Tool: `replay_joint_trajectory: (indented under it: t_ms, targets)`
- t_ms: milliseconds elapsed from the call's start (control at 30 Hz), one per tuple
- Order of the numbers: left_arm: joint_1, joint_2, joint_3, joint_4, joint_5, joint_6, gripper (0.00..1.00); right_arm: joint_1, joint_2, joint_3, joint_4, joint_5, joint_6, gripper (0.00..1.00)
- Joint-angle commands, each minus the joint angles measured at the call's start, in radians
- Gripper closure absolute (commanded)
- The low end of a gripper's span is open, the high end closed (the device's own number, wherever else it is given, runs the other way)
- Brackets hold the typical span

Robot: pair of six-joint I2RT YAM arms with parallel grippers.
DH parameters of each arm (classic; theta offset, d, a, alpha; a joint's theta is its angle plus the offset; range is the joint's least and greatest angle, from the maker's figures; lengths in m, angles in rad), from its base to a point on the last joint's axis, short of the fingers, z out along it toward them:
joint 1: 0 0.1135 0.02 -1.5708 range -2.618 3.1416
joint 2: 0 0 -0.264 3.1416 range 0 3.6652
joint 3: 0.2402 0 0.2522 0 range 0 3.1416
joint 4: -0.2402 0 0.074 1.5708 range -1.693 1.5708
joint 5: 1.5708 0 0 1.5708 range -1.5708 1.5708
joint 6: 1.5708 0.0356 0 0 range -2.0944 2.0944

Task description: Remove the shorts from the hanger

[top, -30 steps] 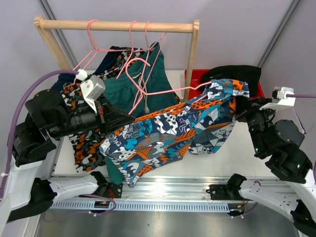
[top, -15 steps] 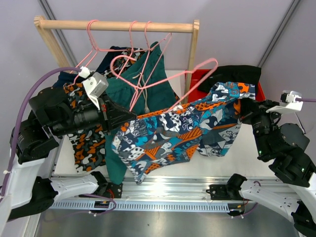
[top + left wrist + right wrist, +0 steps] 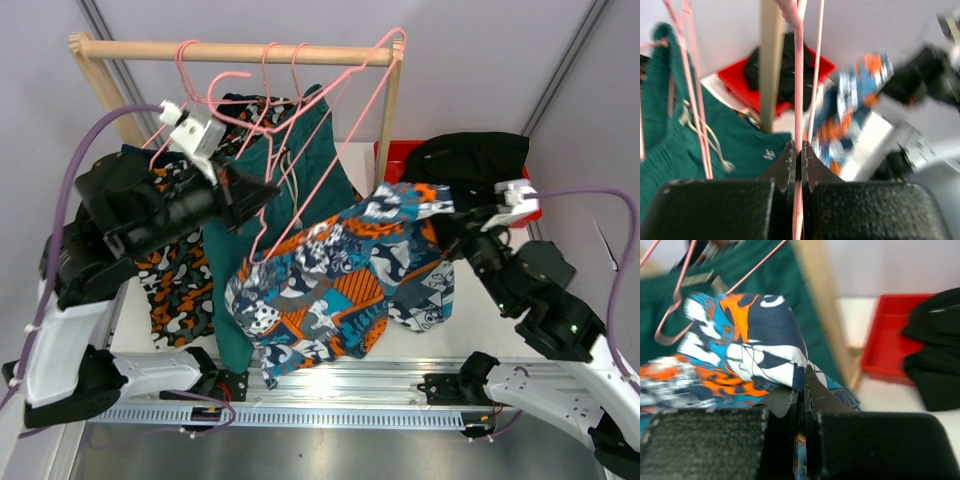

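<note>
Left jaws are pinched shut on the wire of the pink hanger; the wrist view shows no gap. Right jaws are clamped on a fold of the cartoon-print shorts, at their far right corner.

The shorts hang in the air over the desk between both arms. Their long axis runs from low at near left to higher at far right.

The hanger is steeply tilted. Its top corner is up by the right post of the wooden rack and its low end is just above the shorts' left edge (touching or free, I cannot tell from above).

My read: the cloth lies right of and below the left jaws, so the hanger should go up and left and the shorts right.

The right arm is nearer the red bin, where black shorts lie. Teal shorts and camouflage shorts hang on the rack.
</note>
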Motion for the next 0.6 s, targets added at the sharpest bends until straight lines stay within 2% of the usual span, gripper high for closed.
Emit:
replay_joint_trajectory:
  t_ms: [0,67,133,167,200,267,300,400,567]
  targets:
    - [-0.002,0.096,0.058,0.120,-0.161,-0.020,1.00,0.048,0.053,0.000,0.059,-0.180,-0.011,1.00]
    - [-0.005,0.169,0.144,0.019,-0.278,-0.017,1.00,0.110,0.042,-0.008,0.061,-0.085,-0.019,1.00]
    - [-0.027,0.181,0.158,-0.073,-0.348,-0.004,1.00,0.140,0.006,-0.003,0.053,-0.019,-0.023,1.00]
    - [-0.041,0.159,0.138,-0.077,-0.378,-0.003,1.00,0.148,-0.008,0.002,0.047,0.012,-0.025,1.00]
    - [-0.061,0.132,0.029,-0.072,-0.402,-0.003,1.00,0.149,-0.021,0.006,0.029,0.073,-0.026,1.00]
    - [-0.071,0.036,-0.056,-0.043,-0.403,-0.026,1.00,0.149,-0.051,0.024,0.015,0.125,-0.036,1.00]
    - [-0.072,0.011,-0.157,-0.037,-0.402,-0.032,1.00,0.149,-0.058,0.031,0.005,0.180,-0.046,1.00]
    - [-0.072,-0.040,-0.227,-0.035,-0.412,-0.052,1.00,0.149,-0.071,0.063,-0.005,0.246,-0.062,1.00]
    - [-0.095,-0.046,-0.219,-0.077,-0.428,-0.081,1.00,0.148,-0.076,0.109,0.050,0.392,-0.120,1.00]
